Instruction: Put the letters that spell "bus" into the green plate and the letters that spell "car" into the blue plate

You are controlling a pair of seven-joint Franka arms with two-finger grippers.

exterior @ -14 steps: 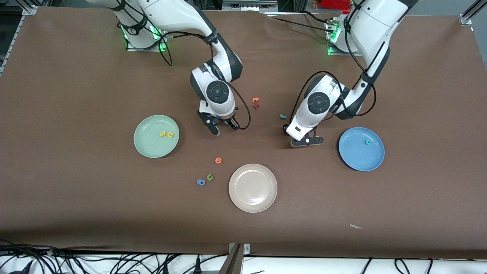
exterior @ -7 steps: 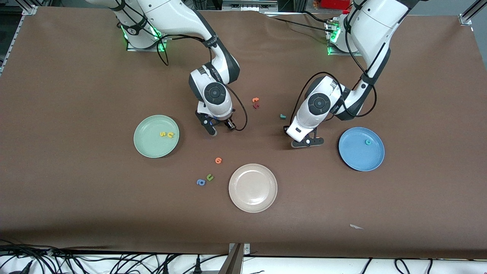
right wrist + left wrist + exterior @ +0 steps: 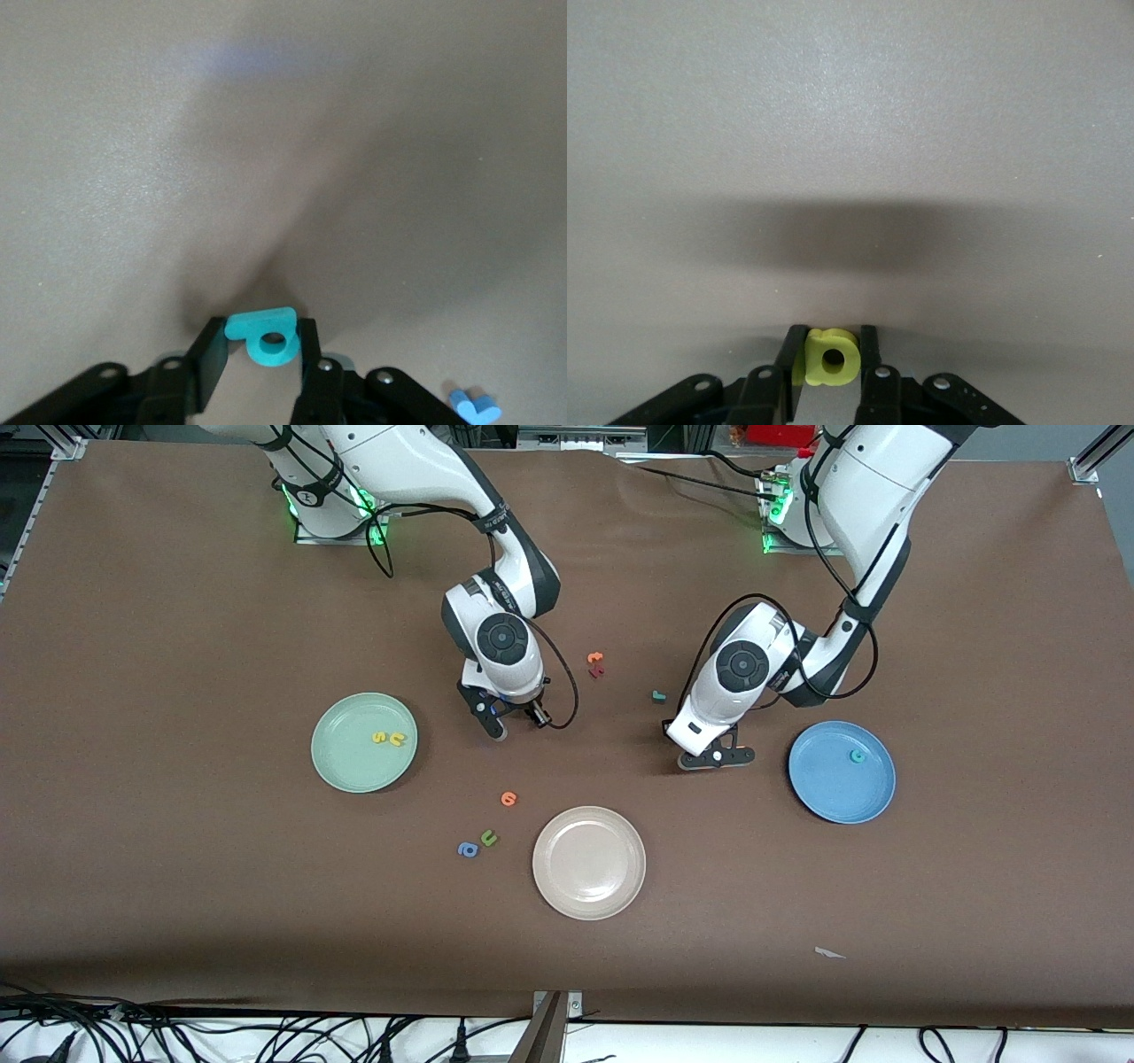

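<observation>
While bent low over the desk [image 3: 177,646], both arms reach down between the plates. Nearest: beige-white plate [image 3: 588,862]. Then left gripper [image 3: 830,359], jaws clamped on yellow a [image 3: 831,358], beside blue plate [image 3: 841,771] with teal c [image 3: 856,756]. Right gripper [image 3: 263,345], jaws pinching teal b [image 3: 267,335], beside green plate [image 3: 364,741] holding yellow s [image 3: 379,737] and yellow u [image 3: 397,739]. Farther: teal r [image 3: 658,696].

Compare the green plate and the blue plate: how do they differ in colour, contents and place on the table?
The green plate is pale mint; the blue plate is mid-blue. The green plate holds two yellow letters; the blue plate holds one teal letter. The green plate sits toward the right arm's end, the blue plate toward the left arm's. Both are round, rimmed and similar in size.
</observation>
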